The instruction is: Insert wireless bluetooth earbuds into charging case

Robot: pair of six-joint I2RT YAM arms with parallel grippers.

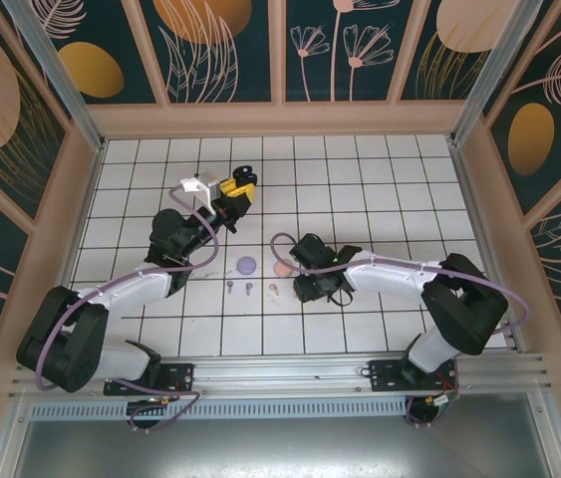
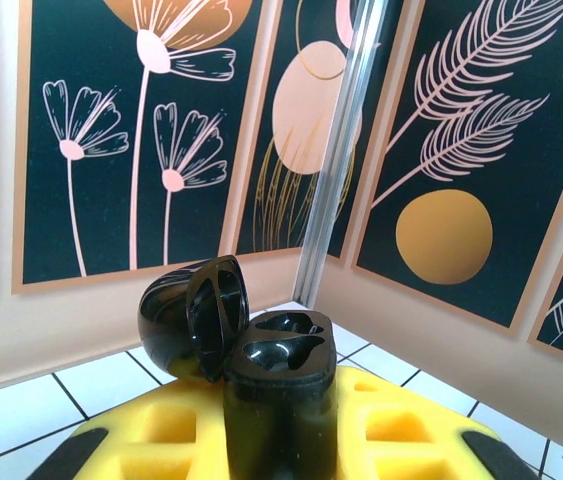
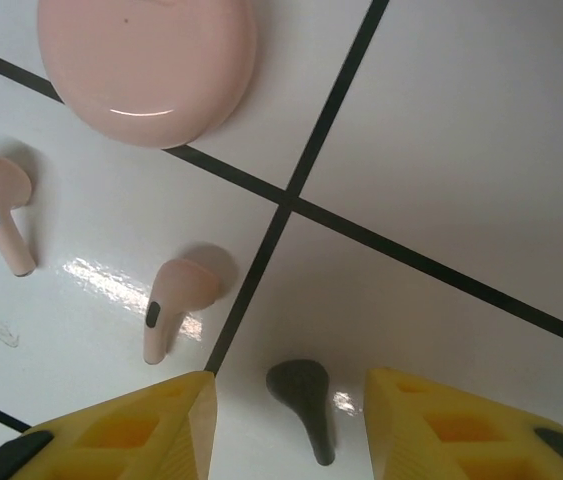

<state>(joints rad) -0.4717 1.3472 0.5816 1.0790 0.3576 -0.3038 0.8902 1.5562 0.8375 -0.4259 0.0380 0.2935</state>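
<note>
1. right gripper [image 3: 291, 385]: yellow fingers spread, one on each side of the black earbud with a gap left on both sides; nothing pinched yet
2. black earbud [image 3: 303, 405]: lies flat on a white tile [image 3: 441, 180], directly between the right fingers and a little nearer the right-hand one. Long axis runs nearly in line with the fingers, stem end toward the wrist, rounded head away and canted slightly. The jaws would therefore close across its narrow width, which I judge the right approach. Matte dark grey-black, very small, smooth (likely to slip or roll if squeezed off-centre)
3. pink earbuds [image 3: 176, 300]: two, loose on the tile just beyond and to the left of the right gripper, apart from each other, stems pointing roughly toward the wrist
4. pink case [image 3: 146, 60]: round, glossy, lid down, beyond the pink earbuds
5. left gripper [image 2: 281, 440]: pressed on the base of the black case, held well off the floor over the back tiles left of centre, well apart from the black earbud; the right arm is plainly the nearer one
6. black case [image 2: 281, 345]: upright, lid hinged back to the left, two moulded sockets facing up, both apparently vacant
</note>
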